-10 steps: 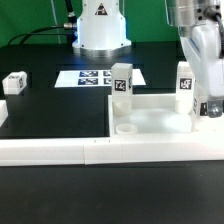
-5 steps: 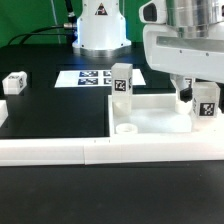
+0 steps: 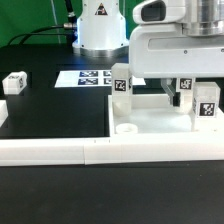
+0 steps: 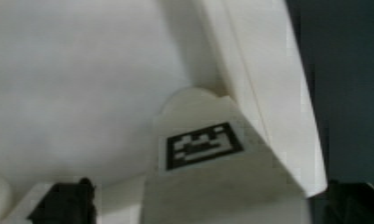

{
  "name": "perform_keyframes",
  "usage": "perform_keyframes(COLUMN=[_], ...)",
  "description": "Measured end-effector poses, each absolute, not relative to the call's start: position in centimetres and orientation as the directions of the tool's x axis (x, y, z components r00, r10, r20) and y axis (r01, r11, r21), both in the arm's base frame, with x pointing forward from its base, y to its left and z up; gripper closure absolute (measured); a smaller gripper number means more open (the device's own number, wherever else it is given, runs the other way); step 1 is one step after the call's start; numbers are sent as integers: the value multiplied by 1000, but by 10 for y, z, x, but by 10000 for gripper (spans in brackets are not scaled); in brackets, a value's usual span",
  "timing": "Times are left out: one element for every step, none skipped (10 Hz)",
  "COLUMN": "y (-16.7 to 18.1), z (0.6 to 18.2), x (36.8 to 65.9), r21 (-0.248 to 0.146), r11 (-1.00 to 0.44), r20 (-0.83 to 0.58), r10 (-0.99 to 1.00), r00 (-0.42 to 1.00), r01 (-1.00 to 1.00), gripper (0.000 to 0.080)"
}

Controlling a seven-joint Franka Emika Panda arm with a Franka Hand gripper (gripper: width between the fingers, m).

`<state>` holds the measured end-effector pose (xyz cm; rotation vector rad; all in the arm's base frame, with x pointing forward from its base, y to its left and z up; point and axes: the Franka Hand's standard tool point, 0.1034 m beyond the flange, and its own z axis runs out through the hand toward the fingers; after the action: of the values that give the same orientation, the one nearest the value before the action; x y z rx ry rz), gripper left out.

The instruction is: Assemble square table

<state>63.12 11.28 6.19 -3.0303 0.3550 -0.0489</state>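
Observation:
The square table's white slab (image 3: pixel 155 118) lies flat behind the low wall, a round hole (image 3: pixel 127 128) at its near corner. One tagged leg post (image 3: pixel 122 82) stands upright at its far left corner. Another post (image 3: pixel 208 102) stands at the exterior view's right, and a third tagged post (image 3: pixel 186 84) shows partly behind a dark finger (image 3: pixel 178 96). A loose leg (image 3: pixel 14 82) lies far left on the black table. My gripper (image 3: pixel 190 93) hangs open over the right corner. In the wrist view, a tagged post (image 4: pixel 205 145) stands in the slab's (image 4: pixel 77 80) corner between my open jaws (image 4: pixel 216 202), released.
The marker board (image 3: pixel 88 78) lies flat behind the slab. A long low white border wall (image 3: pixel 60 150) runs along the front. The robot's white base (image 3: pixel 100 25) stands at the back, with cables beside it.
The jaws have spread wider and let go of a post at the right corner. The wrist's broad white body has swung into view over that corner. The posts stay upright.

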Motion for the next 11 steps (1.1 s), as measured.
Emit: perform_keyframes(y=[114, 113, 113, 113, 114, 114, 113, 113, 113, 112, 112], z=[62, 62, 62, 62, 62, 61, 61, 62, 61, 61, 61], x=[631, 631, 631, 631, 631, 631, 631, 630, 629, 630, 630], r21=[-99, -97, -97, -99, -99, -98, -96, -87, -78, -72, -63], r11=[-944, -948, -947, -917, -873, -802, -746, -623, -500, -312, -131], r20=[11, 13, 13, 4, -6, -21, -31, -53, -70, -99, -132], r10=[-319, -307, -310, -389, -479, -591, -659, -776, -860, -943, -982], r00=[948, 952, 951, 921, 878, 807, 751, 628, 505, 318, 138], r01=[-316, -304, -307, -387, -478, -590, -659, -777, -863, -947, -989], gripper=[151, 277, 412, 511, 511, 511, 511, 511, 511, 511, 511])
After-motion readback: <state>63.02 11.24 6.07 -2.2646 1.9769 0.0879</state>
